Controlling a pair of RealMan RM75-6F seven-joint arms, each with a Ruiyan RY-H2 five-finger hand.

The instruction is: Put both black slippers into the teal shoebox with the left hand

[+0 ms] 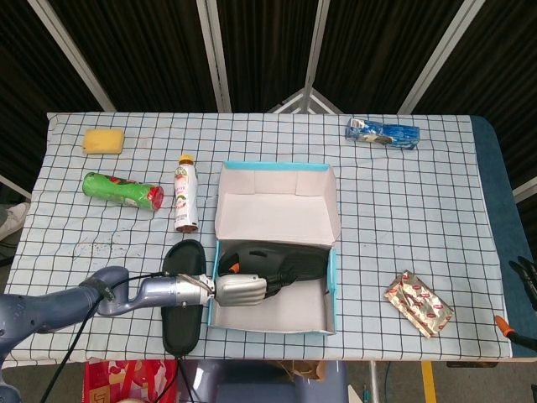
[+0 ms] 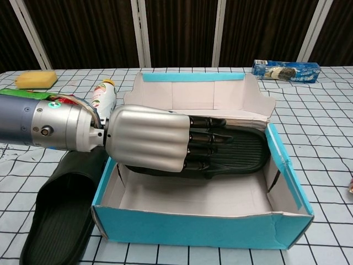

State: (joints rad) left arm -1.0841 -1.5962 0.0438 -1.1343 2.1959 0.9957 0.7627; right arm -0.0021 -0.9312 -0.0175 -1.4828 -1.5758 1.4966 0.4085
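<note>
The teal shoebox (image 1: pixel 332 284) (image 2: pixel 209 232) stands open at the front middle of the table, its lid (image 1: pixel 277 210) folded back. One black slipper (image 1: pixel 294 262) (image 2: pixel 245 152) lies tilted inside it, heel toward the right wall. My left hand (image 1: pixel 240 290) (image 2: pixel 149 137) reaches in over the box's left wall and rests on this slipper, dark fingers (image 2: pixel 207 144) laid across its sole. The other black slipper (image 1: pixel 183 295) (image 2: pixel 58 212) lies right side up on the table just left of the box, under my forearm. Only dark tips of my right hand (image 1: pixel 526 275) show at the right edge.
A white bottle (image 1: pixel 185 193) (image 2: pixel 102 95) lies just left of the lid, with a green can (image 1: pixel 123 190) further left. A yellow sponge (image 1: pixel 103 140) (image 2: pixel 36 79) sits at the back left, a blue packet (image 1: pixel 383 132) (image 2: pixel 285 70) at the back right, a foil snack pack (image 1: pixel 418 303) right of the box.
</note>
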